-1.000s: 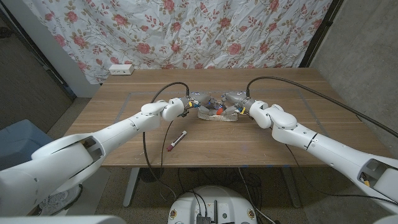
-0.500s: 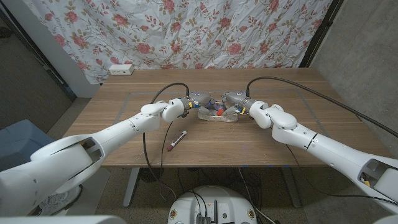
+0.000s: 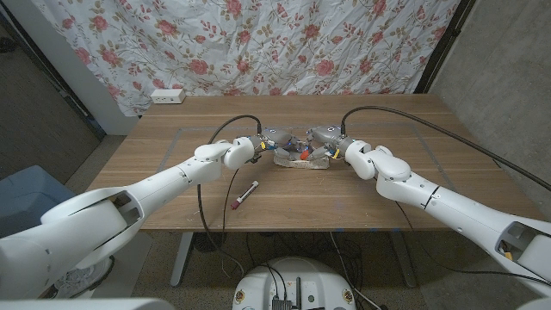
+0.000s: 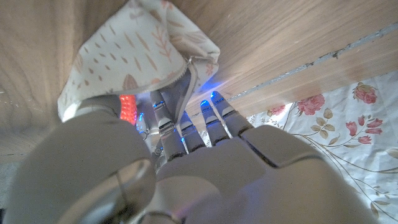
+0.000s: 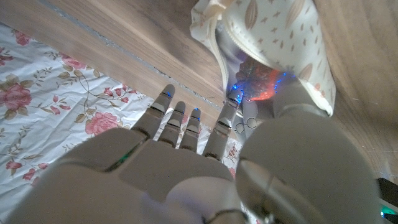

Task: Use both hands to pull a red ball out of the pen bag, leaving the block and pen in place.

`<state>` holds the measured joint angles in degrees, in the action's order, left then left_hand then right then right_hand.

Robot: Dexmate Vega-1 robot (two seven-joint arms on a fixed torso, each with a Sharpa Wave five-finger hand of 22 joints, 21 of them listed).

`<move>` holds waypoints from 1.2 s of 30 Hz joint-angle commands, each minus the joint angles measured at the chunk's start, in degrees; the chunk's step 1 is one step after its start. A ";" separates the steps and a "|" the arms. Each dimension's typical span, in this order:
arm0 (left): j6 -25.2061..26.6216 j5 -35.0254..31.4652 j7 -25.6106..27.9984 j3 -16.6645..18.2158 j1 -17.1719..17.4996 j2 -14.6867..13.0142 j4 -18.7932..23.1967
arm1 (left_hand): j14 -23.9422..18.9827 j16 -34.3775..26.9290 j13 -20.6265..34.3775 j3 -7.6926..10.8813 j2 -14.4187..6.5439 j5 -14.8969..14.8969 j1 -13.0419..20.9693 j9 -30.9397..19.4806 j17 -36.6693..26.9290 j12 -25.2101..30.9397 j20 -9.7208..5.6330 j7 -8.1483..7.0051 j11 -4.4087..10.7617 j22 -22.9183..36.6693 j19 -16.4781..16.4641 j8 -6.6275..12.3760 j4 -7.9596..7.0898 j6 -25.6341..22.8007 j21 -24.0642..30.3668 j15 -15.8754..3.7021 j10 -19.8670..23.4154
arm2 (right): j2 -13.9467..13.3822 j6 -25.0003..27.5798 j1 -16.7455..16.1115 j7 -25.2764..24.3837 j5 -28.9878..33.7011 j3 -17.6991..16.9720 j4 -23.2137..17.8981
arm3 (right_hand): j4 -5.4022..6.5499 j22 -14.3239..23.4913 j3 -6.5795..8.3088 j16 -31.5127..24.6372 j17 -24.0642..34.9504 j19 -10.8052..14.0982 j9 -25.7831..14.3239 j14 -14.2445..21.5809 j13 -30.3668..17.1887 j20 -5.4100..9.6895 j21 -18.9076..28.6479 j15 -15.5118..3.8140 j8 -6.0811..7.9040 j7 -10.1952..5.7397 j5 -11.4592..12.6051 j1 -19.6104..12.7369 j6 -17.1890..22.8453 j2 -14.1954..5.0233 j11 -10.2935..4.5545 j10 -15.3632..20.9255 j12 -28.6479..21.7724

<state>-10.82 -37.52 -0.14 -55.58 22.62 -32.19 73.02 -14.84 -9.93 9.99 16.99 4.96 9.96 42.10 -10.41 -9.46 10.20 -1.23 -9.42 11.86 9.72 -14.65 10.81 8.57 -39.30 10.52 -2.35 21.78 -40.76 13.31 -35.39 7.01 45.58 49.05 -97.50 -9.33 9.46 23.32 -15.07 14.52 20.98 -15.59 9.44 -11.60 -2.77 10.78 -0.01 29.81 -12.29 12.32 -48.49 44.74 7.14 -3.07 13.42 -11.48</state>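
Note:
The cream leaf-print pen bag (image 3: 300, 160) lies at mid-table between my two hands. My left hand (image 3: 274, 139) holds its left end; in the left wrist view the bag's zipper rim (image 4: 185, 79) runs down between the thumb and the fingers (image 4: 210, 111). My right hand (image 3: 323, 139) is at the right end. In the right wrist view its thumb sits at the bag's mouth (image 5: 273, 37) beside the red ball (image 5: 263, 82). The red ball (image 3: 303, 151) peeks from the opening. A bit of red (image 4: 127, 106) shows beside my left thumb. The block is hidden.
A pen with a red cap (image 3: 244, 195) lies loose on the wooden table (image 3: 172, 172), nearer the front edge and left of the bag. A white power strip (image 3: 168, 96) sits at the far left corner. A floral curtain (image 3: 258, 43) hangs behind the table.
Both hands stay at the bag. The right hand has closed slightly and the red ball still shows in the opening.

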 commanded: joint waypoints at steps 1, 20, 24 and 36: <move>-0.39 -0.22 0.24 0.06 -0.09 -0.06 -0.11 | 0.14 -0.27 0.11 0.29 -0.73 0.26 0.22 -0.02 -0.14 0.46 -0.10 0.00 -0.04 0.16 0.12 0.23 0.32 -0.28 0.39 -5.40 0.25 | -0.36 -0.17 -0.44 -1.02 0.26 -0.83 -1.36 | 0.05 0.17 -0.36 -0.30 0.24 0.50 -0.15 0.02 -0.16 0.41 0.32 -0.08 0.73 -0.03 0.21 -0.61 0.97 -0.29 0.16 0.59 -0.50; -0.11 -0.47 0.24 0.35 0.08 -0.35 0.63 | 0.11 -0.27 0.11 0.40 -1.10 0.29 0.43 -0.04 -0.14 0.45 -0.06 0.05 -0.14 0.16 0.13 0.24 0.36 -0.30 0.39 -5.37 0.25 | -1.54 0.37 -1.22 -0.70 0.24 -3.09 -5.14 | 0.18 0.18 -0.60 -0.37 0.38 0.57 -0.25 0.05 -0.16 0.40 0.25 -0.03 1.03 -0.16 0.22 -0.63 1.12 -0.33 0.10 0.86 -0.49; 0.14 -0.47 0.24 0.51 0.22 -0.46 0.96 | 0.16 -0.25 0.11 0.47 -1.26 0.31 0.55 -0.04 -0.14 0.44 -0.03 0.06 -0.23 0.16 0.18 0.26 0.38 -0.34 0.38 -5.24 0.23 | -1.80 0.57 -1.45 -0.74 0.18 -3.72 -6.05 | 0.22 0.18 -0.66 -0.38 0.42 0.52 -0.27 0.02 -0.15 0.32 0.21 -0.07 1.02 -0.19 0.23 -0.61 0.96 -0.34 0.13 0.89 -0.47; 0.58 -0.62 0.09 1.03 0.49 -0.93 2.40 | 0.17 -0.26 0.11 0.75 -1.86 0.37 0.95 -0.06 -0.14 0.44 0.06 0.13 -0.29 0.17 0.25 0.37 0.43 -0.61 0.37 -5.20 0.20 | -2.59 1.90 -1.90 0.16 -0.05 -5.52 -8.28 | 0.31 0.18 -0.82 -0.40 0.51 0.42 -0.32 -0.01 -0.15 0.21 0.13 0.01 1.19 -0.17 0.25 -0.53 1.05 -0.36 0.15 0.97 -0.44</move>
<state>-10.64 -38.04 0.10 -54.99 22.84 -32.73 74.33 -14.84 -9.94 9.99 17.24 3.82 9.96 42.77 -10.42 -9.46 10.20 -1.23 -9.20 11.86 9.72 -14.66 10.81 8.80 -39.52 10.52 -2.35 21.78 -42.70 13.99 -36.86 6.37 45.76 45.04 -103.81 -9.09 9.46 22.61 -15.07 14.78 21.39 -15.59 9.43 -11.59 -2.35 10.82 0.00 30.74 -12.39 12.29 -48.80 45.64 6.84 -3.08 14.04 -11.48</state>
